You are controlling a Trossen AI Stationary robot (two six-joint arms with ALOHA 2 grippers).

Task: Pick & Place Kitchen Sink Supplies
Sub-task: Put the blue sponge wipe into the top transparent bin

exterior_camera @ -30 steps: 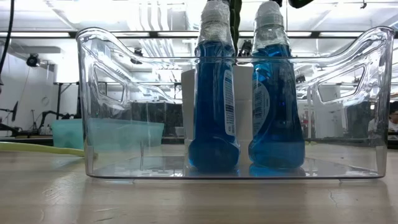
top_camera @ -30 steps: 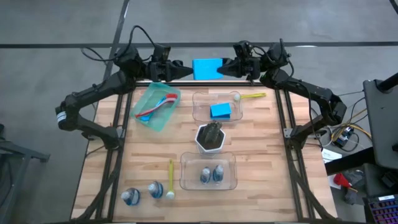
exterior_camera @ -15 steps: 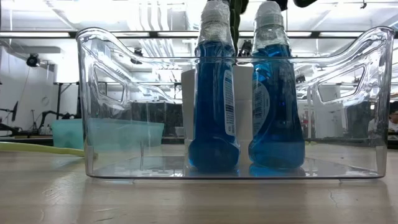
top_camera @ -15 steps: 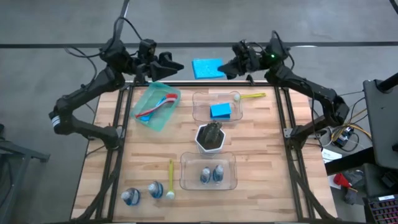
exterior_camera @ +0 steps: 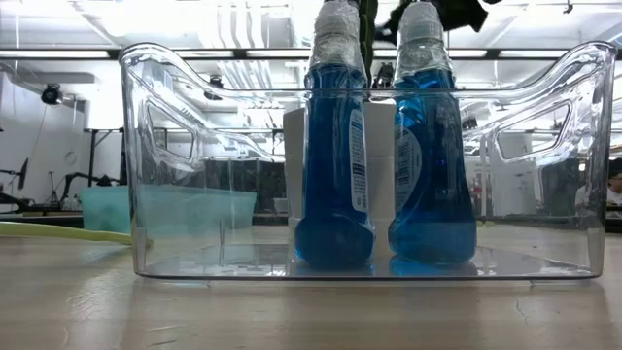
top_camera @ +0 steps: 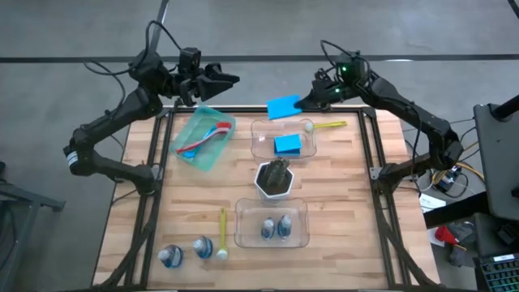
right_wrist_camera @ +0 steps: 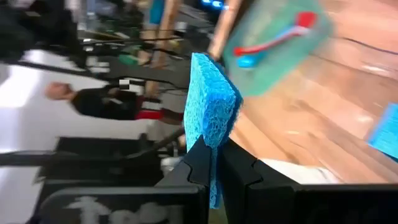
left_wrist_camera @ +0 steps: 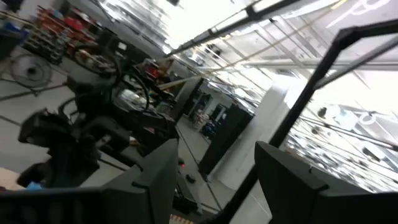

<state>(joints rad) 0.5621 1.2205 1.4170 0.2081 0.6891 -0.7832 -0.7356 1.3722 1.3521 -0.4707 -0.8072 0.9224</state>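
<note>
Your right gripper [right_wrist_camera: 211, 171] clenches the blue sponge [top_camera: 283, 107] by its edge; it looks soft and light, so grip gently.

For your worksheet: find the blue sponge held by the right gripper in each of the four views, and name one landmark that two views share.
High view: held sponge at the table's far edge, beyond the clear bin with a second sponge.
Low view: not in it.
Left wrist view: a bit of it at the lower left, at the right gripper's fingertips.
Right wrist view: centre, edge-on, pinched by the right gripper.
Shared landmark: green tray holding brushes.
</note>
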